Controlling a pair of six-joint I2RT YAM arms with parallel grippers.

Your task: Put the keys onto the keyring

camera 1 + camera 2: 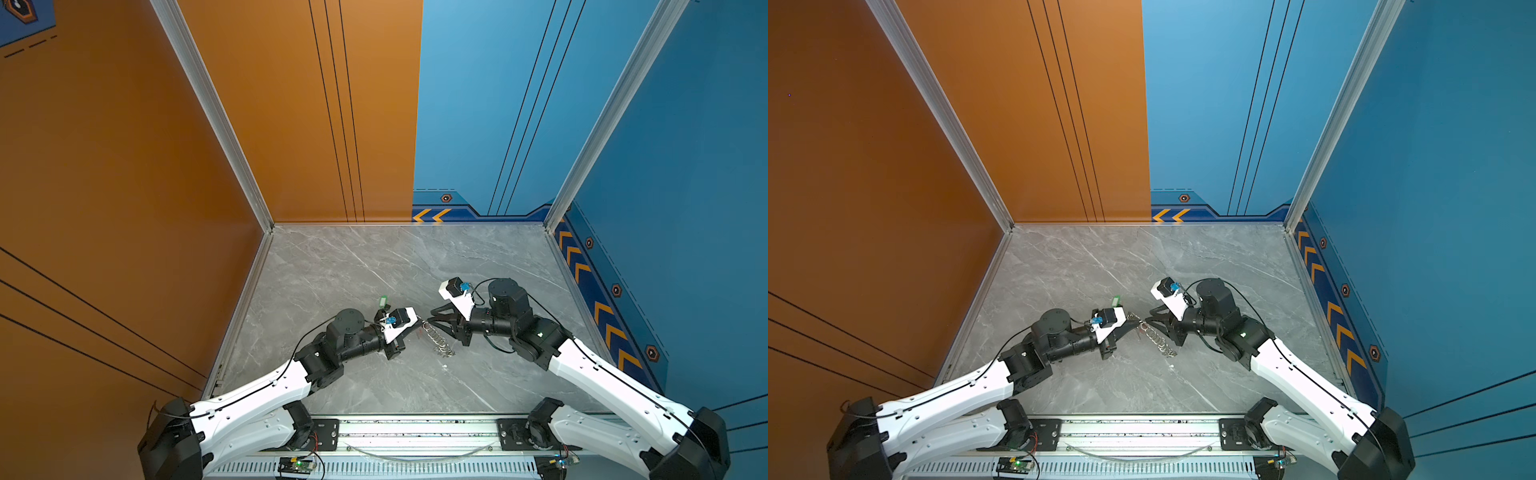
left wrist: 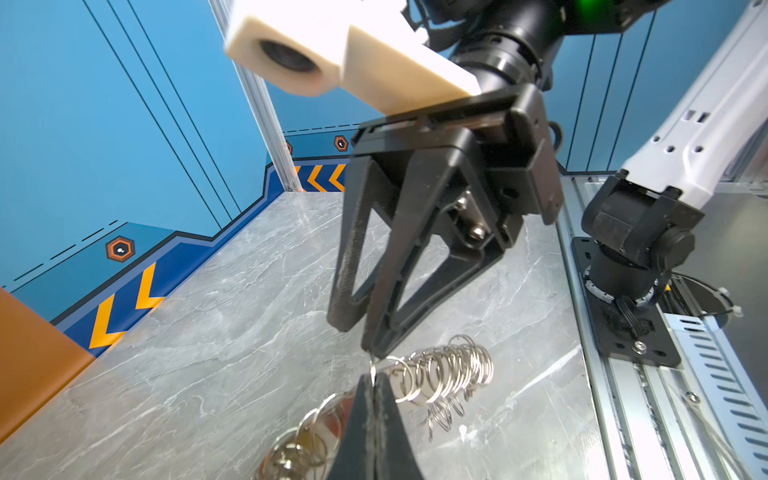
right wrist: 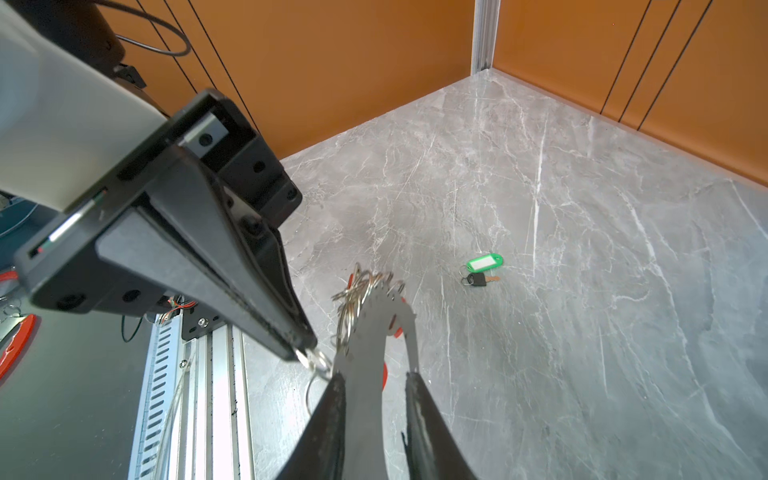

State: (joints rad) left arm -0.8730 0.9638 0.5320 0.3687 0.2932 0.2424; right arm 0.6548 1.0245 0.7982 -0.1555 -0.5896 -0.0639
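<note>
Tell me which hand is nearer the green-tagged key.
Left. The left hand sits just beside the key; the right hand is across the keyring, farther off.

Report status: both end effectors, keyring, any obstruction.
Left end effector shut on silver wire-ring keyring. Right end effector open, close beside it. Green-tagged key lies apart. Nothing blocking.

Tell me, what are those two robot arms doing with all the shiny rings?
The left pincer is shut on the end ring of a long string of small silver wire rings. The right pincer reaches in from the opposite side toward the same string, but whether it grips anything is unclear. A small black-headed key with a green plastic tag lies apart on the grey marble table, not yet on a ring.
</note>
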